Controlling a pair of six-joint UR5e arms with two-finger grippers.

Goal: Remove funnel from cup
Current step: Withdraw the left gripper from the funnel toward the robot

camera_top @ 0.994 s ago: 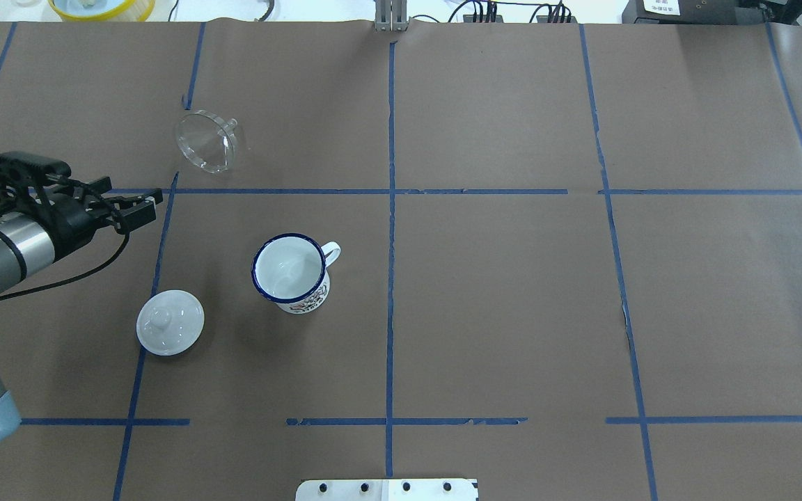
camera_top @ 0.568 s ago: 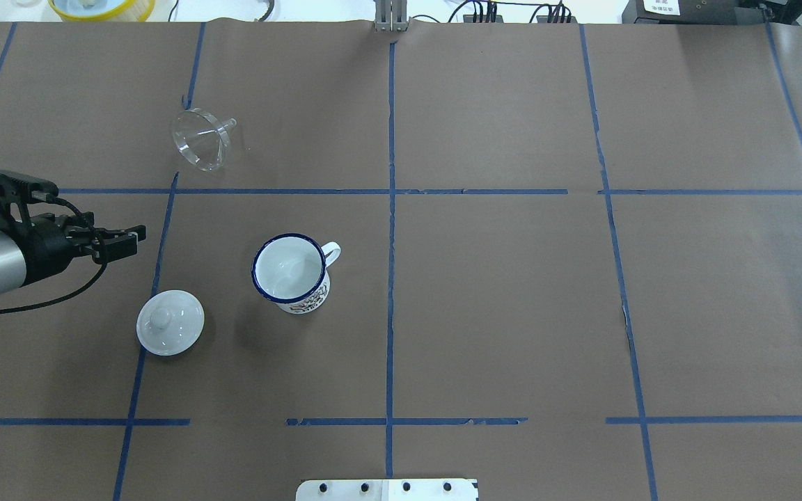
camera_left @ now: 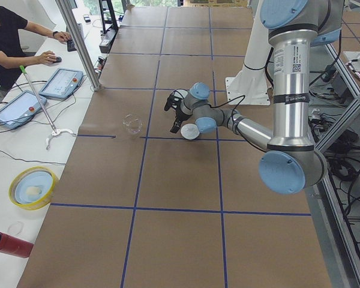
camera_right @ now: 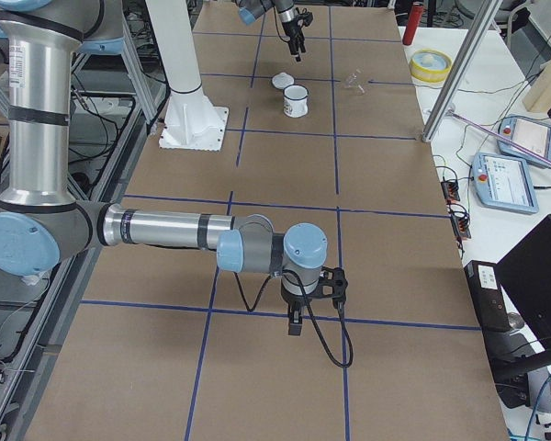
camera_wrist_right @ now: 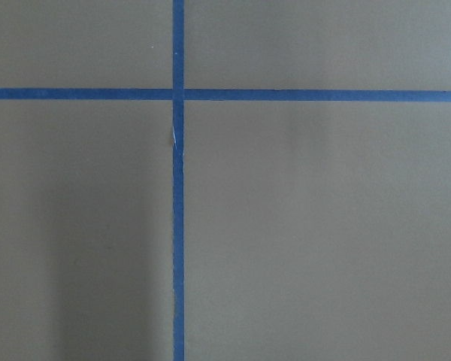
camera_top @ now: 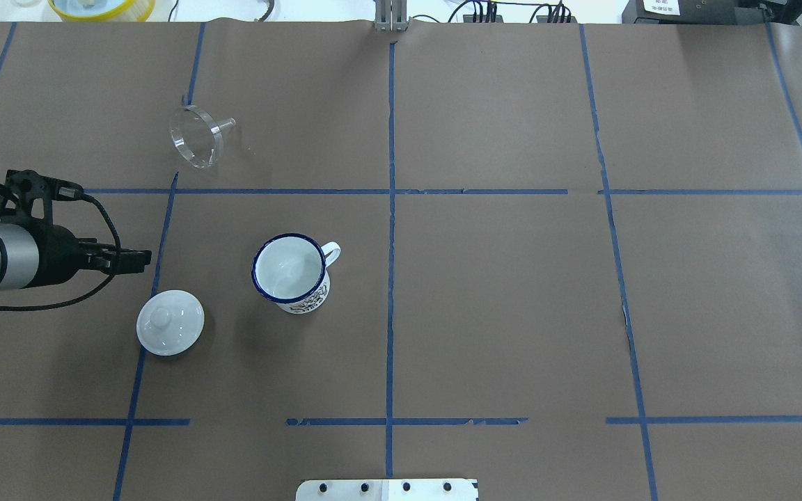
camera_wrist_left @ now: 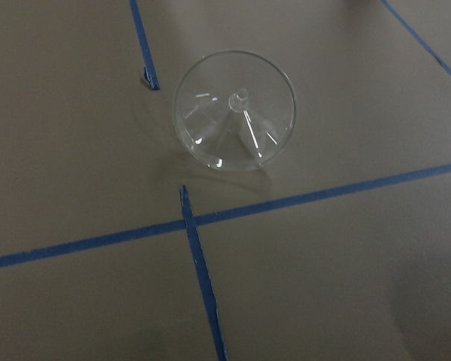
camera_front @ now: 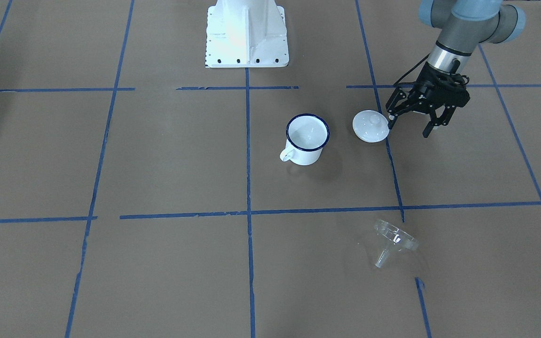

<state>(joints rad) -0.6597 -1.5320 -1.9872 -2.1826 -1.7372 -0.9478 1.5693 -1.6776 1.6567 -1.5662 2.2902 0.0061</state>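
Note:
The clear funnel [camera_top: 195, 136] lies on its side on the brown table, spout pointing right, well apart from the cup; it also shows in the front view [camera_front: 392, 239] and the left wrist view [camera_wrist_left: 234, 110]. The white cup [camera_top: 289, 271] with the dark blue rim stands upright and empty near the table's middle [camera_front: 307, 139]. My left gripper [camera_front: 407, 130] is open and empty, hovering next to the white lid, between funnel and lid in the overhead view [camera_top: 136, 261]. My right gripper [camera_right: 294, 326] shows only in the exterior right view, far from both; it is open.
A white round knobbed lid [camera_top: 170, 322] lies left of the cup, close to my left gripper's fingers [camera_front: 370, 126]. Blue tape lines cross the brown paper. The white robot base [camera_front: 246, 33] stands behind the cup. A yellow bowl [camera_top: 101, 7] sits beyond the far edge.
My left gripper has drawn back from the funnel toward the robot's side and down beside the lid. The funnel has rocked slightly left on the table. The cup has not moved.

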